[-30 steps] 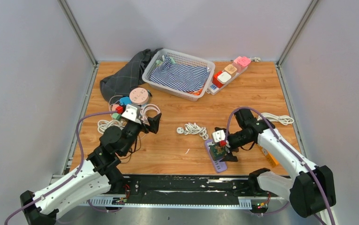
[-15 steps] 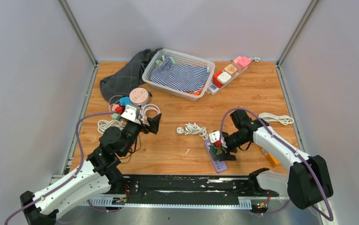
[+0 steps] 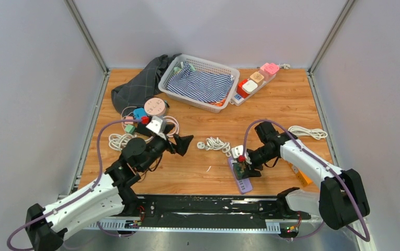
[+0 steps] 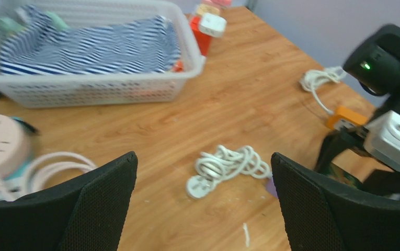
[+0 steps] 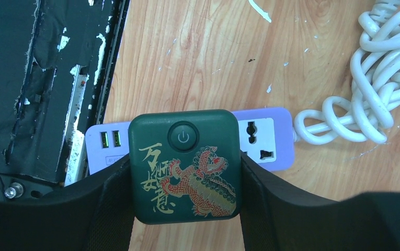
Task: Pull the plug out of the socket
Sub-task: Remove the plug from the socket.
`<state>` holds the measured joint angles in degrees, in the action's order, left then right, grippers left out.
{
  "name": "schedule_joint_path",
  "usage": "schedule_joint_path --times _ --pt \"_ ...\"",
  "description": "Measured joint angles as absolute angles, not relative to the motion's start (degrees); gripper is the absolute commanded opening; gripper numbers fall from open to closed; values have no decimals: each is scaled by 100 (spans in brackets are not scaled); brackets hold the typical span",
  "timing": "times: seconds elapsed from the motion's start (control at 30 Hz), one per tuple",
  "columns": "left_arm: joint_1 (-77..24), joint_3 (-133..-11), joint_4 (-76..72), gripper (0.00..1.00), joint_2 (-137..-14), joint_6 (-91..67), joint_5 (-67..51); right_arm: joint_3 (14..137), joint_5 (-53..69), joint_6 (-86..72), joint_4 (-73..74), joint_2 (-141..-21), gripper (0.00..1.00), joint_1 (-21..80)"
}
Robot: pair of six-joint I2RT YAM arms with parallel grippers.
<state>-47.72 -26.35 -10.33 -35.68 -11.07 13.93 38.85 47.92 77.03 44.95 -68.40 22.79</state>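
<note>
Your right gripper [image 5: 184, 175] clamps green plug [image 5: 183, 149], plug seated in purple socket strip [image 5: 270, 137]; your left gripper [image 4: 204, 201] wide open, empty

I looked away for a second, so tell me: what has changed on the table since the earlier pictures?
The right claw lowered over the purple power strip and closed onto the green plug. The left claw, open, swung right. The strip, white cable and basket stayed put.
</note>
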Motion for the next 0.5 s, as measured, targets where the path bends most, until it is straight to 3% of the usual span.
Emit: schedule_joint_path --times 0.23,0.5 --pt "-4783 -2270 -1627 94 -5218 -2285 67 3927 4641 6919 4327 -6875 0 2043" --pt "-5378 -2088 -2268 98 -5922 -3212 -36 4095 4119 5175 3516 -7063 0 1382"
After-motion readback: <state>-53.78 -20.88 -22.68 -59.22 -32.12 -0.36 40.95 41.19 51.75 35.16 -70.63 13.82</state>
